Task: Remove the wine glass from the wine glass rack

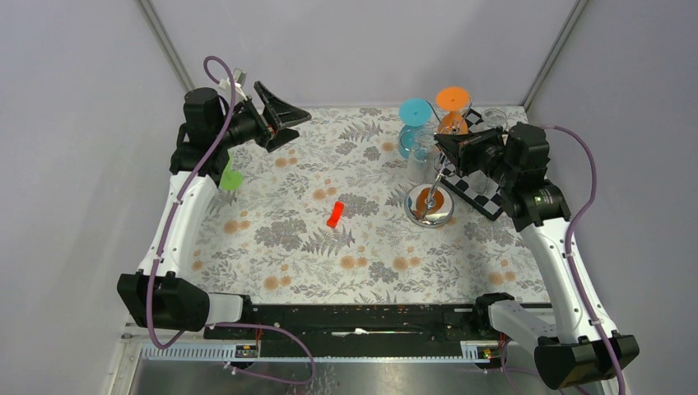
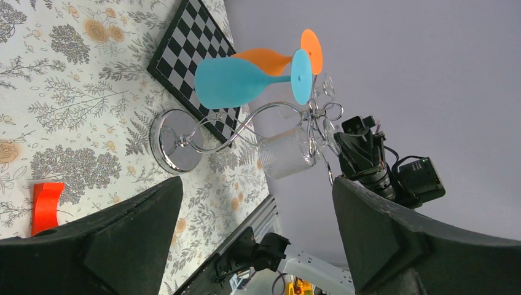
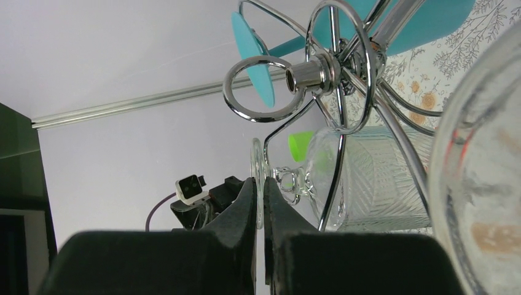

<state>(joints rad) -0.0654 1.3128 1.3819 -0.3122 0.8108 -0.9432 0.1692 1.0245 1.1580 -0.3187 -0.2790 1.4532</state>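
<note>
Nearest the lens, a black rail (image 1: 354, 321) spans the near edge of the fern-printed surface (image 1: 313, 247), with an arm base at each end.

Far left: the left pincer (image 1: 290, 125) sits near the back edge with its jaws spread wide and nothing between them, well apart from the other things. A small green object (image 1: 231, 178) shows just beside its arm.

Centre: a red block (image 1: 334, 214) lies alone on the surface.

Right of centre: the wine glass rack (image 1: 429, 206) stands upright on its shiny disc base, just beside a chequered board (image 1: 477, 193). A clear wine glass (image 2: 284, 152) hangs bowl-down from the wire arms. A blue glass (image 1: 416, 113) and an orange glass (image 1: 453, 99) hang on the far side of the same rack, close behind it.

Right: the right pincer (image 3: 259, 184) is clamped on the thin foot of the clear wine glass, at the top of the rack. Wire loops curve close around the stem. A second clear glass (image 3: 473, 184) crowds the right of the wrist view.
</note>
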